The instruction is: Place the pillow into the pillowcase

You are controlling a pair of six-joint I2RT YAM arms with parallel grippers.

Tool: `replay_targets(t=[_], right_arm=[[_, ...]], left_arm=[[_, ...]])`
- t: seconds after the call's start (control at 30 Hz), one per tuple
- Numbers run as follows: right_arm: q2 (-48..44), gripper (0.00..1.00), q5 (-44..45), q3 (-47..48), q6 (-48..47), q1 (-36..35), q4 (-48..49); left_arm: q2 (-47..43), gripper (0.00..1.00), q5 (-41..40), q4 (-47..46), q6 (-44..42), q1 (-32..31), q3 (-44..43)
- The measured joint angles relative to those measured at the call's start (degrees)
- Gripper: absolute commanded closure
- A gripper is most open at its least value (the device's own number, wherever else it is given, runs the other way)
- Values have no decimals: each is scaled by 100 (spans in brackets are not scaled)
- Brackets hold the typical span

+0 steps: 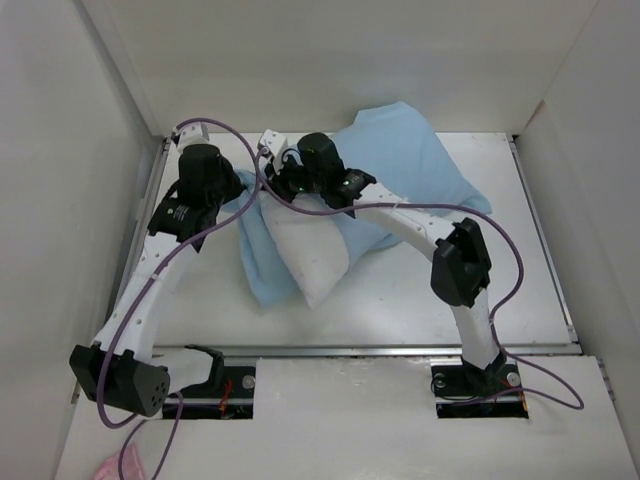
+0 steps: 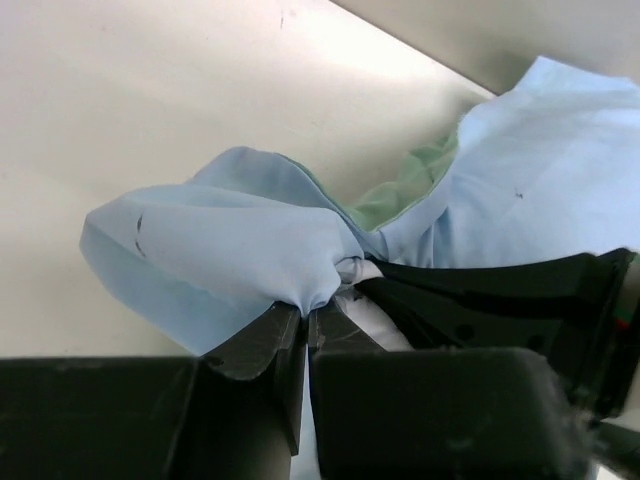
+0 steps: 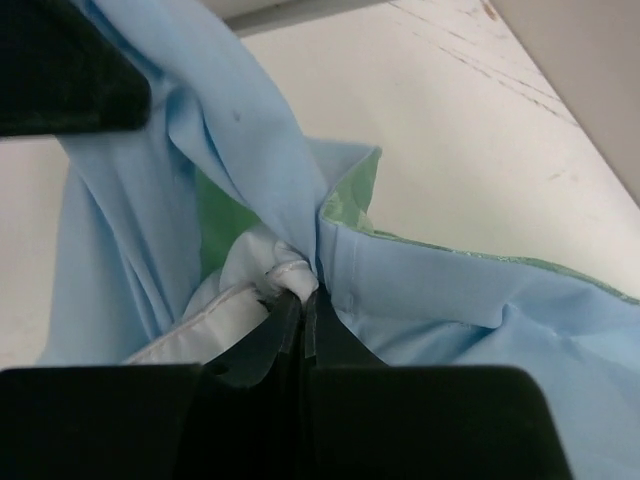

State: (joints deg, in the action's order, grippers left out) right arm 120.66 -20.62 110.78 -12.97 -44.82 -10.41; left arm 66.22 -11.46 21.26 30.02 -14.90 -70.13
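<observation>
the left gripper (image 2: 305, 315) is clamping the blue edge of the pillowcase (image 1: 420, 165), seemingly to hold its mouth open, while the right gripper (image 3: 300, 300) is pinching a white corner of the pillow (image 1: 310, 255), lying mostly uncovered on the table (image 1: 400, 310), probably to feed it in.

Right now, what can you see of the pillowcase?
The pillowcase is soft, light blue cloth, its green other face showing at the opening. It lies crumpled on the table, under and beside the white pillow. The left gripper is shut on a bunched fold; the right gripper is shut on the pillow's seam, against its edge.
</observation>
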Motion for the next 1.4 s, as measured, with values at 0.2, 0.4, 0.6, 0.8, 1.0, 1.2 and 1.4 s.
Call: replay_targets(t=[0.2,0.4,0.6,0.8,1.0,1.2,1.4], right_arm=[[549,100,717,730,-221,-63,-310],[1639,98,1596,2044,273,-105,-527],[1609,18,1655,1923,1484,-26,-4],[745,0,675,951,1875,437,562],[-682,0,-210,275,1613,973,446],[-1676,0,-234,-2,1231,1115,48],[-1062,0,708,-157,1193,1569,-507]], left_arm=[[402,100,-52,380,-184,-7,-752],[400,100,317,424,-238,26,-776],[225,100,857,-44,-111,61,-142],[299,60,817,-529,162,87,199],[413,0,667,-861,369,197,219],[367,0,855,-1167,481,225,835],[527,31,1827,-1690,686,138,2002]])
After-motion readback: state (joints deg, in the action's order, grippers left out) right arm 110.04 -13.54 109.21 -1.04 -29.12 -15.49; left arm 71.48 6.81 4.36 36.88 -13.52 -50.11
